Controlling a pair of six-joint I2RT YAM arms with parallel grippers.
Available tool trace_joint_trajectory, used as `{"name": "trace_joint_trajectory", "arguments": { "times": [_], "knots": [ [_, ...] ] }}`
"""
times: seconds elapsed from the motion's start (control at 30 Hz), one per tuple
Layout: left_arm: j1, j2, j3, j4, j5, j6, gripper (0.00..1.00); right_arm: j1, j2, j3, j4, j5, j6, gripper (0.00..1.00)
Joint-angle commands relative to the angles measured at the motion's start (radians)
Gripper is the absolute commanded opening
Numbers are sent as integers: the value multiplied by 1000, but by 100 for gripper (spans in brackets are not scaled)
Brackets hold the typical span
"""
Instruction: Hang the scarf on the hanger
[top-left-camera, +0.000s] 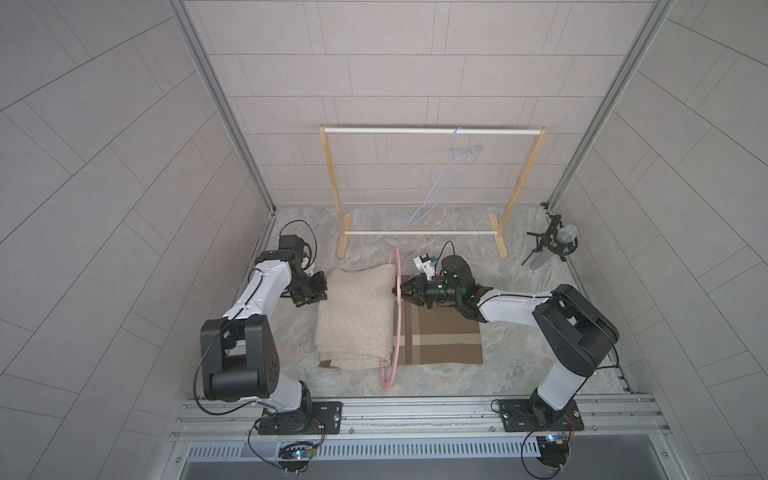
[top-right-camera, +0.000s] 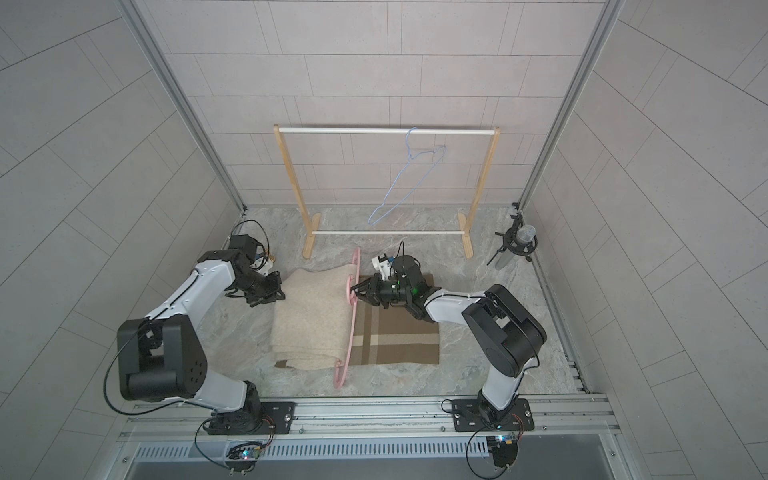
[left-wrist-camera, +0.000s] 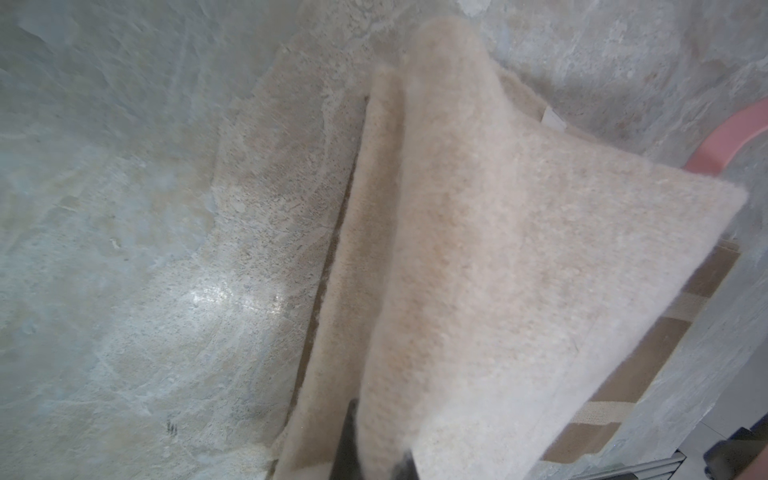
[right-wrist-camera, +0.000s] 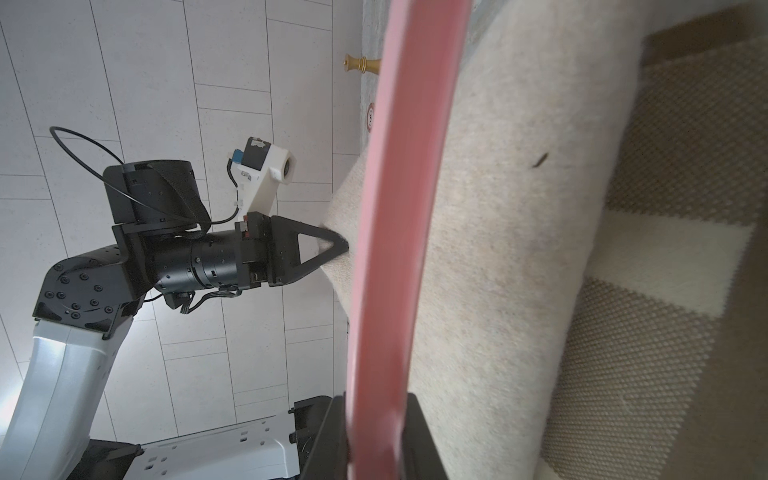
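Right gripper (top-left-camera: 400, 291) is clamping the pink hanger (right-wrist-camera: 399, 249) on edge at frame centre in both top views. Left gripper (right-wrist-camera: 338, 245) is pinching the scarf (top-left-camera: 357, 320) edge. Scarf is draping across the hanger, both halves lying on the table (top-left-camera: 519, 291). Reckon lifting it clear is what's left.

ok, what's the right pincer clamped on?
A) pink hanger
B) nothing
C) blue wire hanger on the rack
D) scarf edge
A: the right pincer is shut on the pink hanger, whose bar runs between its jaws in the right wrist view. The scarf is pinched by the left pincer.
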Motion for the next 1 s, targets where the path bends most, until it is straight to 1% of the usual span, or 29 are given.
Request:
{"name": "trace_joint_trajectory", "arguments": {
  "times": [0.0, 0.17, 0.23, 0.37, 0.5, 0.6, 0.77, 0.9, 0.97],
  "knots": [
    [25, 14, 33, 10, -65, 18, 0, -34, -42, -12, -96, -4, -53, 0],
    [28, 25, 33, 16, -70, 11, 0, -65, -80, 0, -187, -19, -86, 0],
    [29, 38, 33, 18, -63, 9, 0, -64, -84, 1, -172, -37, -65, 0],
    [28, 85, 32, 23, -42, 7, 0, -63, -79, 5, -79, -74, 27, 0],
    [29, 134, 40, 23, -37, 9, 5, -60, -84, 44, -98, -84, 37, 0],
    [28, 136, 43, 22, -47, 10, 11, -60, -79, 61, -109, -80, 42, 0],
    [29, 88, 48, 18, -99, 17, 30, -59, -74, 65, -80, -77, 81, 0],
    [27, -25, 51, 20, -83, 20, 42, -59, -88, 65, -87, -81, 86, 0],
    [17, -112, 54, 22, -26, 13, 46, -59, -102, 74, -131, -83, 60, 0]
  ]
}}
